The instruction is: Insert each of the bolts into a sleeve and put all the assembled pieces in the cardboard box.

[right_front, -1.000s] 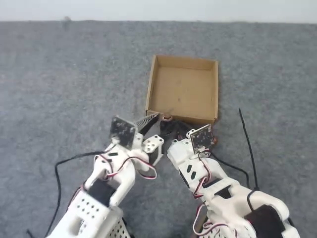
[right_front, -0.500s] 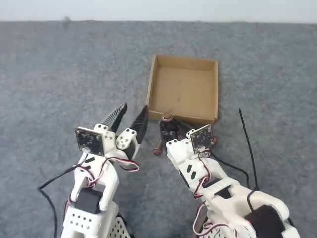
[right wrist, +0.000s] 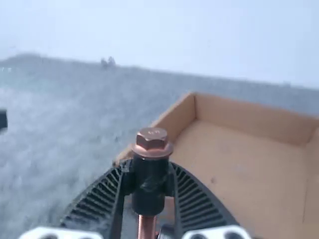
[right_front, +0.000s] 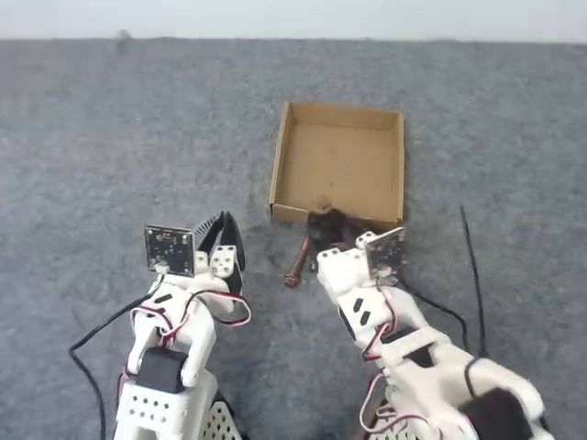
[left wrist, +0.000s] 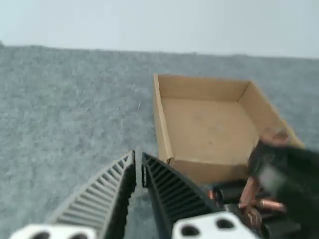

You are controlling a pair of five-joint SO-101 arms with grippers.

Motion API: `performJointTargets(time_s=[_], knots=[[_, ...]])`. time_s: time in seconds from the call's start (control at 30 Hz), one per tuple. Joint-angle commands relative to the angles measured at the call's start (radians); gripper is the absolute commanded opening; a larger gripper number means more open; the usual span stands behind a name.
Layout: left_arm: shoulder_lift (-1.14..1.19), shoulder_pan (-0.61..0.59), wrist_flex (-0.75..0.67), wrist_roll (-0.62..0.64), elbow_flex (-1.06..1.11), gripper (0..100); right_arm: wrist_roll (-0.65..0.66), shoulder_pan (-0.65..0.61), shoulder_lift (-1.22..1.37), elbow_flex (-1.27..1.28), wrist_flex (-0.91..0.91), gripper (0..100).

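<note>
Clamping a black cylindrical sleeve (right wrist: 148, 188) between its ribbed black fingers, the right gripper (right wrist: 148, 172) holds the piece upright, with a copper-coloured bolt (right wrist: 152, 141) run through it: the hexagonal flanged head sits on top of the sleeve and the smooth shank comes out below. In the high view this gripper (right_front: 323, 223) hangs at the near wall of the cardboard box (right_front: 339, 117), the assembled piece right at that wall's rim; whether it is over the inside or just outside cannot be told. The box is shallow, square and open-topped, of plain brown card with a flat bare floor, and it stands about midway across the table (right_front: 110, 137), towards the far edge. The table is covered in a grey, fuzzy, carpet-like fabric. A loose bolt (right_front: 297, 264), also copper-coloured, lies on the fabric just in front of the box's near left corner, between the two arms. The left gripper (right_front: 221, 218) is over the fabric to the left of that bolt, apart from it, its toothed black fingers (left wrist: 167, 186) drawn together with only a slit between them and nothing held.
</note>
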Motion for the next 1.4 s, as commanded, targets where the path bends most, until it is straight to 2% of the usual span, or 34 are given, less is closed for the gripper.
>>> performJointTargets(time_s=[0.0, 0.2, 0.33, 0.6, 0.67, 0.77, 1.03, 1.37], knots=[[-0.023, -0.003, 0.069, 0.009, -0.013, 2, -0.003, 0.085, -0.127, 0.018, -0.007, 0.6], [-0.023, -0.002, 0.342, 0.009, -0.013, 2, -0.003, 0.191, -0.346, 0.015, 0.153, 0.6], [-0.023, -0.06, 0.35, 0.009, -0.013, 2, -0.003, 0.219, -0.538, -0.002, 0.332, 0.6], [-0.023, -0.193, 0.353, 0.008, -0.013, 2, 0.0, 0.216, -0.874, -0.167, 0.881, 0.6], [-0.023, -0.201, 0.353, 0.008, -0.013, 2, 0.046, 0.216, -0.906, -0.227, 0.974, 0.6], [-0.023, -0.201, 0.354, -0.018, -0.013, 2, 0.107, 0.216, -0.897, -0.336, 1.078, 0.6], [-0.023, -0.212, 0.364, -0.176, -0.013, 2, 0.118, 0.222, -0.638, -0.661, 1.288, 0.6], [-0.023, -0.212, 0.368, -0.181, -0.013, 2, 0.112, 0.239, -0.193, -1.011, 1.417, 0.6]])
